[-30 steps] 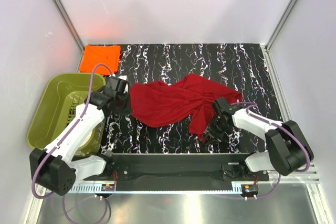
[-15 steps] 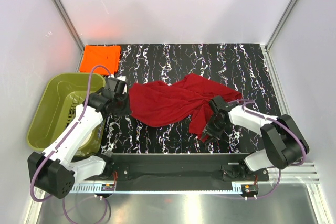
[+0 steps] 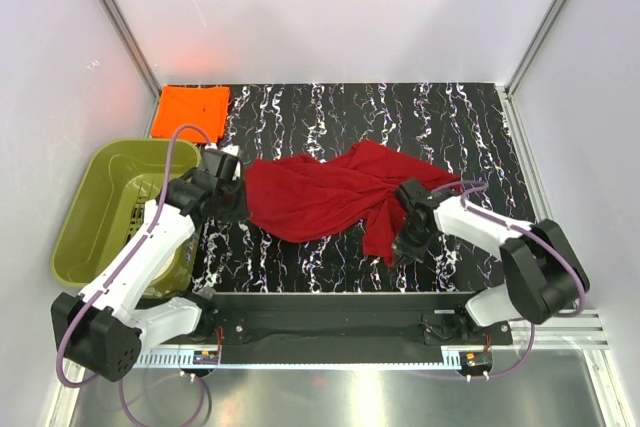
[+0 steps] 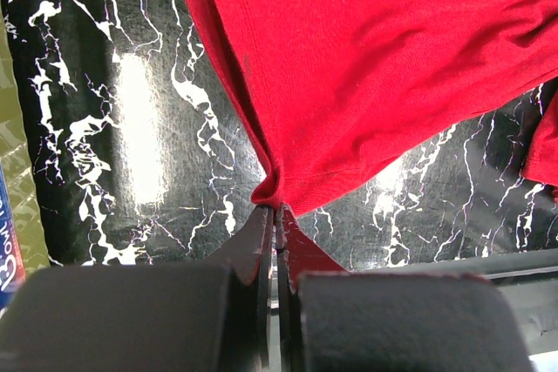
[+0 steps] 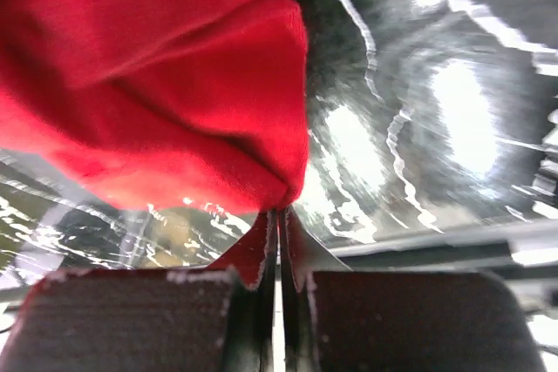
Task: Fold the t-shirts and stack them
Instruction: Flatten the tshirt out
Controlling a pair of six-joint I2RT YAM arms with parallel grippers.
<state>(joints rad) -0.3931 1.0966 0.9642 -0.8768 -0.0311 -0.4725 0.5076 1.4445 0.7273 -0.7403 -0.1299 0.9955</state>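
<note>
Across mid-frame, left gripper (image 4: 275,208) and right gripper (image 5: 279,209) each pinch the crimson t-shirt (image 3: 320,197); spreading it flat likely comes next.

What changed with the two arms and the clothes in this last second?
The right end effector edged inward to the near corner of the red t-shirt and closed on it. The left end effector stayed clamped on the shirt's left corner. The orange t-shirt and green tub did not move.
</note>
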